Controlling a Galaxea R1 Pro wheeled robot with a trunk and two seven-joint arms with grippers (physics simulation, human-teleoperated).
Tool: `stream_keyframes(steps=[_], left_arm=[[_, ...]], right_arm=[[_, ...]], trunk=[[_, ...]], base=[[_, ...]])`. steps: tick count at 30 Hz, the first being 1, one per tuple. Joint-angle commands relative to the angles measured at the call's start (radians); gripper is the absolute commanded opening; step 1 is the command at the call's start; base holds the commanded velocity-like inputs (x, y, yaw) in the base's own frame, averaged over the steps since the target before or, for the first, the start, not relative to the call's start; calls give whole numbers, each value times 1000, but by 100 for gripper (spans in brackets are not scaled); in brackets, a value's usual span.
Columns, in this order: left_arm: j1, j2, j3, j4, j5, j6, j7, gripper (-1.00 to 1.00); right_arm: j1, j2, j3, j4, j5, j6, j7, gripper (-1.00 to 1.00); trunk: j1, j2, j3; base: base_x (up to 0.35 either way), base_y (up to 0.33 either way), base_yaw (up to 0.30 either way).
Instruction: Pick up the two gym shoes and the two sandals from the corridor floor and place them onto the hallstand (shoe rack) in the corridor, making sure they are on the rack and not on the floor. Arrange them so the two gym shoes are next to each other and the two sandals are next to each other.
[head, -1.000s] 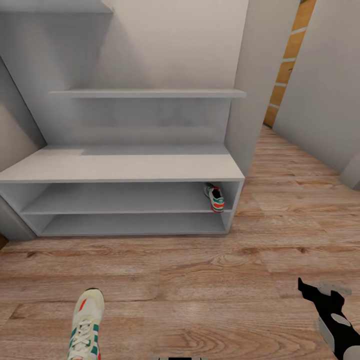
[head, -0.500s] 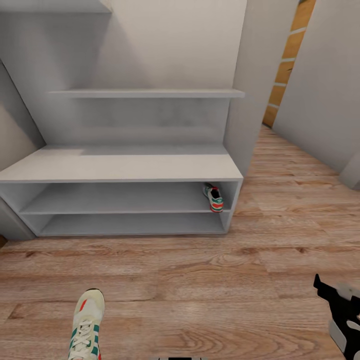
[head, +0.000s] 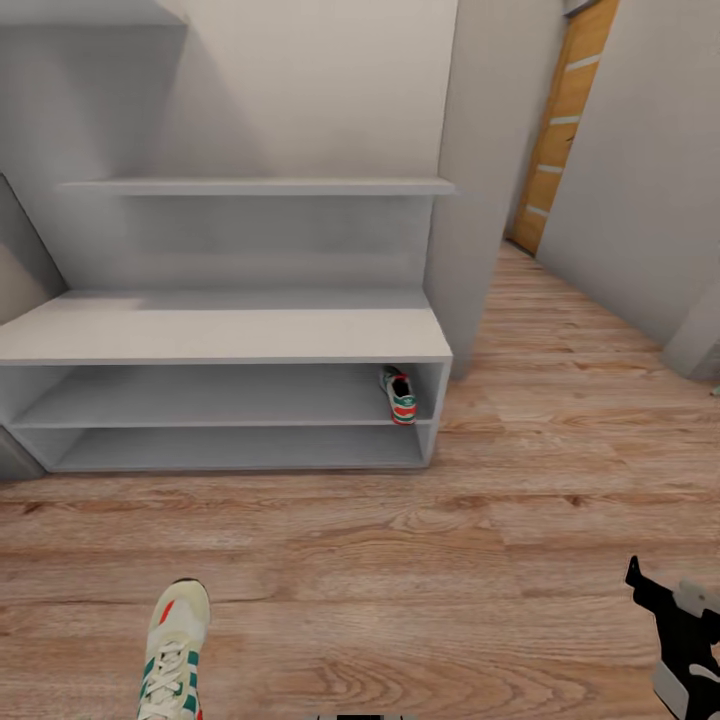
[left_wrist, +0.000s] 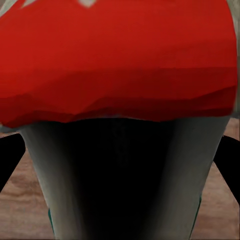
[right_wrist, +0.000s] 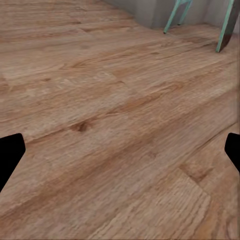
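One gym shoe (head: 401, 396) sits at the right end of the hallstand's (head: 220, 335) upper open shelf. The second gym shoe (head: 172, 652) shows near the head view's lower edge over the corridor floor (head: 400, 560), its red heel (left_wrist: 120, 60) up close between the left claw's dark fingers (left_wrist: 10, 155), apparently gripped. The right claw (right_wrist: 120, 155) hangs wide apart above bare planks, teal legs (right_wrist: 225, 25) beyond.

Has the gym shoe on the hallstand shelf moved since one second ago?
No. The gym shoe sits at the same right end of the upper shelf of the hallstand. Both shifted left together in the head view, so the camera turned.
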Motion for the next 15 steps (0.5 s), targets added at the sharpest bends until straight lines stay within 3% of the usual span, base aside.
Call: stream_keyframes(steps=[1,15], left_arm=[[0,0,0,0,0,0,1,-100],[0,0,0,0,0,0,1,-100]], right_arm=[[0,0,0,2,0,-8,0,100],[1,5,1,4,0,-22,0,100]], trunk=[[0,0,0],[0,0,0]], base=[[0,-306,0],[0,-306,0]])
